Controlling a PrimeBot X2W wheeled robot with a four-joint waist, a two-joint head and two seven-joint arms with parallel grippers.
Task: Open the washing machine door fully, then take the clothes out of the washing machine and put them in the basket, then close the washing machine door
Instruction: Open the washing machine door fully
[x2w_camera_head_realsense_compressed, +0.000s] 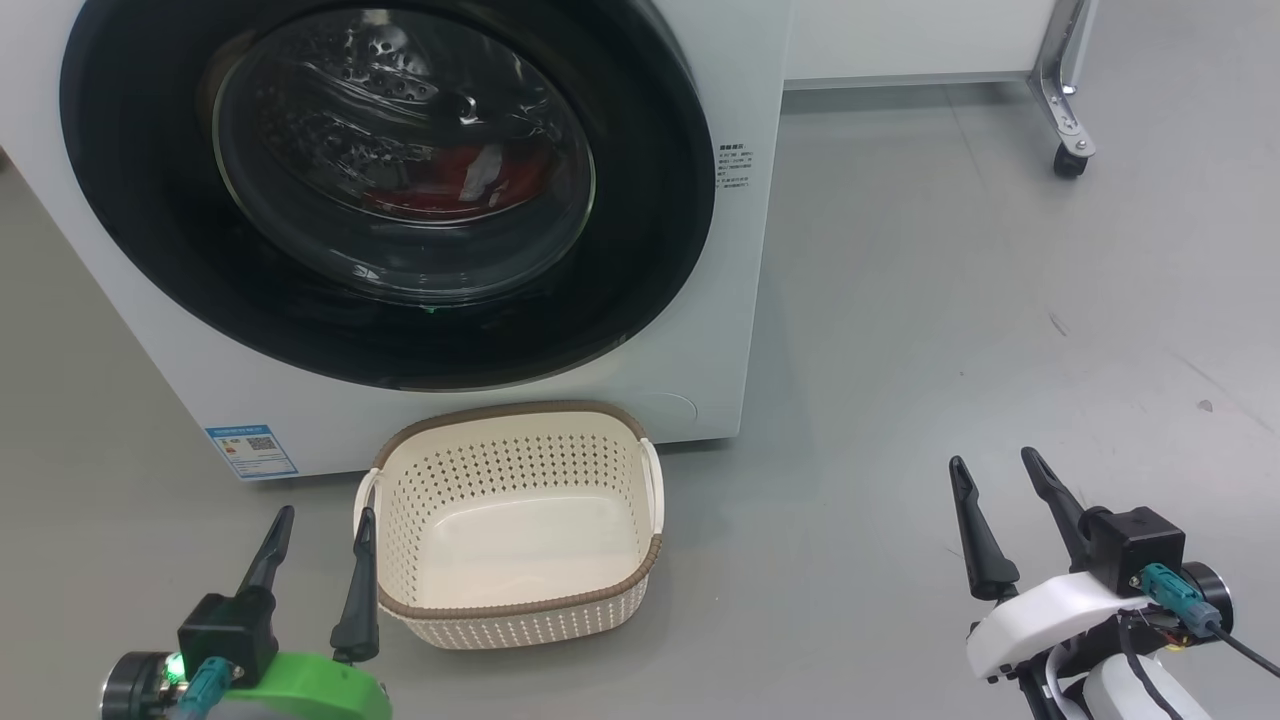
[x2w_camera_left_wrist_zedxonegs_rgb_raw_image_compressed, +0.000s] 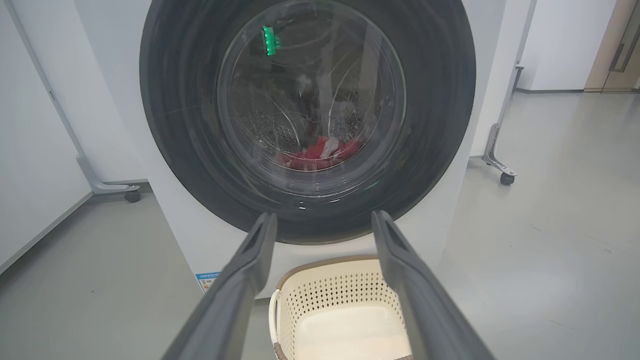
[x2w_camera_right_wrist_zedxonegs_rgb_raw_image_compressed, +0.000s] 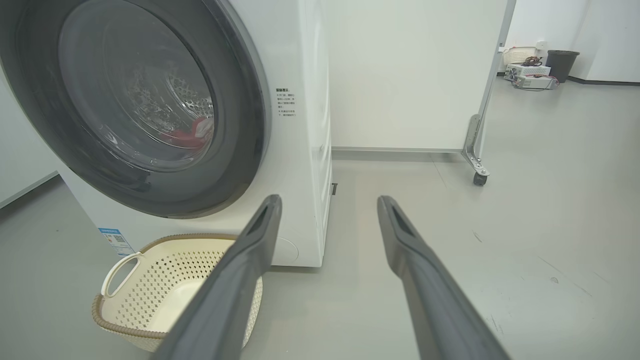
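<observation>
Basket (x2w_camera_head_realsense_compressed: 510, 411) 1 | clothes (x2w_camera_head_realsense_compressed: 450, 182) maybe 2 | left end effector (x2w_camera_head_realsense_compressed: 328, 512), right end effector (x2w_camera_head_realsense_compressed: 993, 458) spread, empty

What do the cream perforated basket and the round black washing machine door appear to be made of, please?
The cream perforated basket looks like matte moulded plastic, given its punched holes; its brown rim seems woven, material unclear. The round black washing machine door looks like glossy plastic, showing reflections, around a clear bowl, probably glass, red clothes visible through it.
</observation>
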